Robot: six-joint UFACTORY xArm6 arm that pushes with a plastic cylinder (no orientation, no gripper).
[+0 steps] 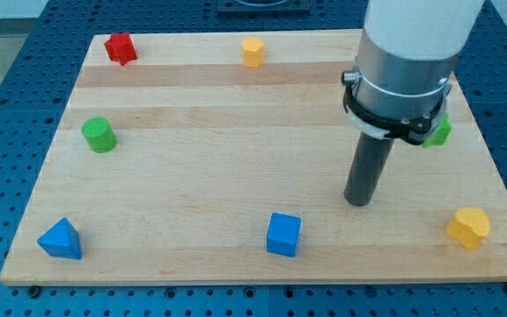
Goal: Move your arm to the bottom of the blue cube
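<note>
The blue cube (283, 234) sits on the wooden board near the view's bottom edge, a little right of the middle. My tip (357, 202) rests on the board up and to the right of the cube, clearly apart from it. The dark rod rises from the tip into the grey and white arm body at the view's top right.
A blue triangular block (61, 239) lies at the bottom left, a green cylinder (99, 135) at the left, a red star-shaped block (120, 47) at the top left, an orange hexagonal block (253, 52) at the top middle. A yellow block (468, 228) lies bottom right. A green block (440, 132) is partly hidden behind the arm.
</note>
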